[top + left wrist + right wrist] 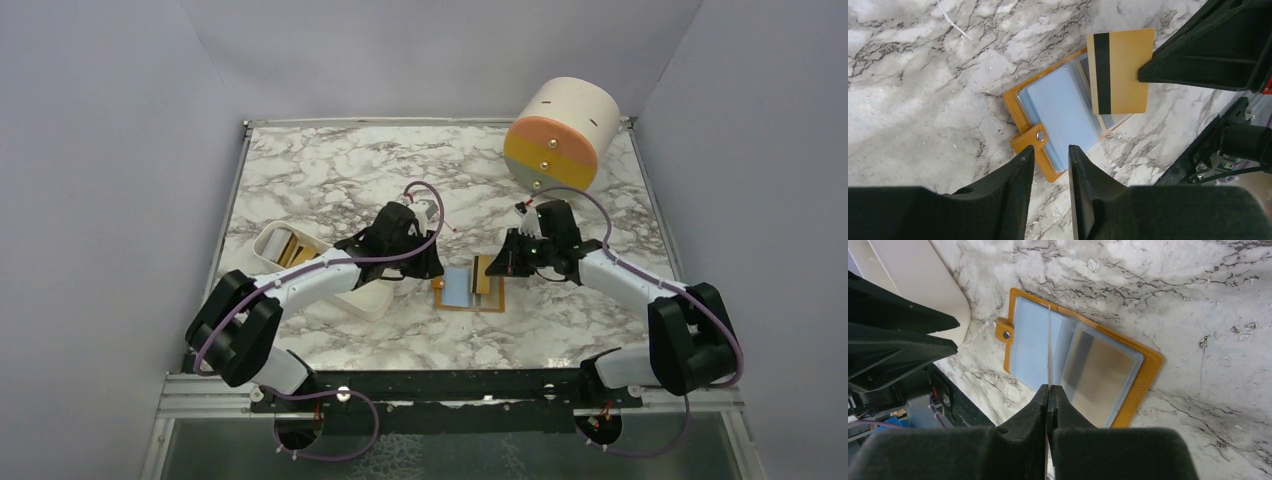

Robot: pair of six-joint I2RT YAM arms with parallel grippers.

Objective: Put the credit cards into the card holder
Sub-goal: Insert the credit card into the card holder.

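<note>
The right gripper (1049, 390) is clamped tight on one edge of a gold credit card (1125, 70) with a black stripe. The right wrist view shows this card edge-on as a thin line running out from the fingertips. It hangs over the open card holder (1012, 105), about where the clear sleeves meet at the fold. Whether its free edge touches a sleeve cannot be told. The card holder lies flat and spread open on the marble table (330, 170), near the front and between the two grippers, with its blue-grey sleeves facing up. The sleeve on its right half holds a gold card (1098, 372). The sleeves on the left half look empty. The left gripper (1050, 162) sits just left of the card holder with its jaws partly apart and nothing between them. Its fingertips point at the snap tab (1034, 140), close to it but apart from it. Further left, under the left arm, stands a white tray (923, 280) with more gold cards (290, 250) standing in its far end. Its rounded near corner is just beside the card holder's left edge. A cream and orange drum (560, 130) lies tilted in the far right corner, well apart from the card holder. Bare marble stretches far of the card holder and to its right.
</note>
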